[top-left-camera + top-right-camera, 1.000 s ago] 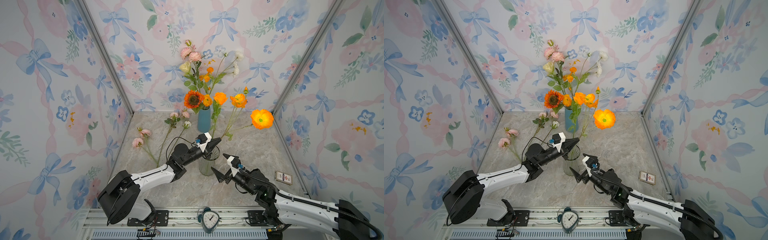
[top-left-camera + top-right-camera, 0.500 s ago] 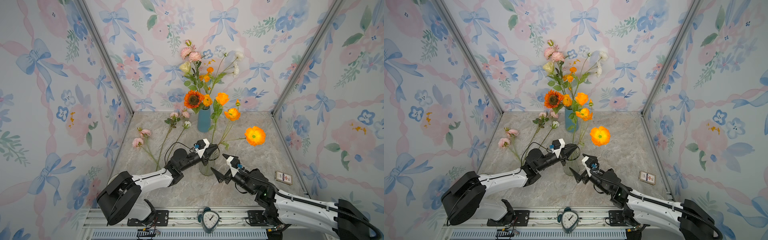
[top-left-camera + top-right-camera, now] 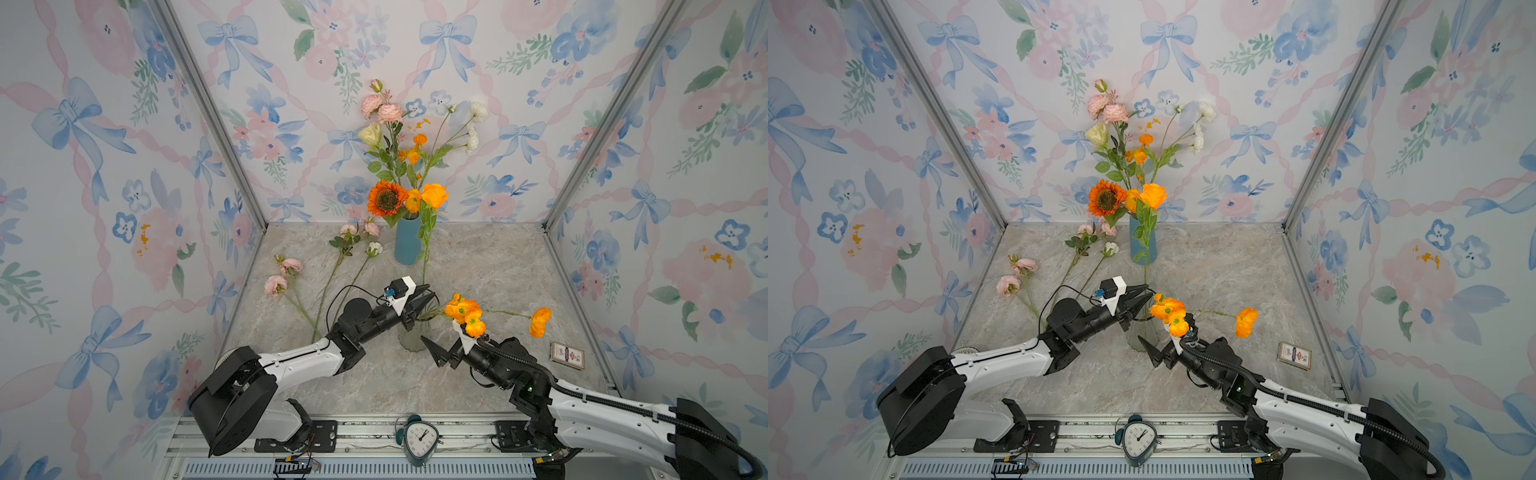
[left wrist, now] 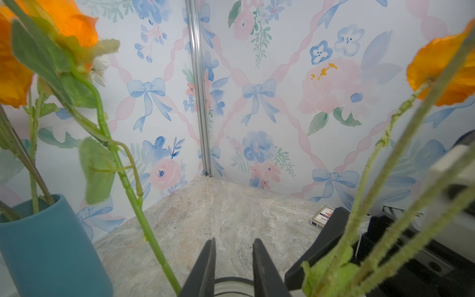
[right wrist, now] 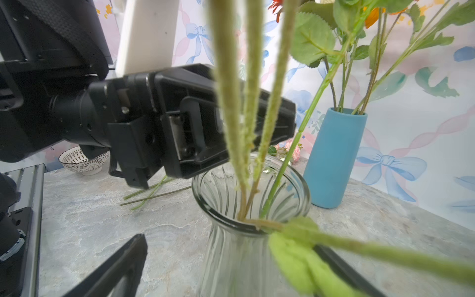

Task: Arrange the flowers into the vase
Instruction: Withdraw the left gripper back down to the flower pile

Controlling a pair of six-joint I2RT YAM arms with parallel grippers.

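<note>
Jaws slightly apart and empty above the vase point(image 3: 411, 338), the left gripper point(image 3: 430, 292) sits nearest the pink flowers point(image 3: 291, 265) lying leftward, stem ends toward it.

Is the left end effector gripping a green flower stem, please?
No, the left end effector is open, with only the clear ribbed glass vase showing through its gap.

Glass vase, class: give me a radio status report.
Left gripper open, fingers empty over glass vase. Right gripper open beside it. Orange poppies in vase, leaning out. One stem sags across right gripper.
</note>
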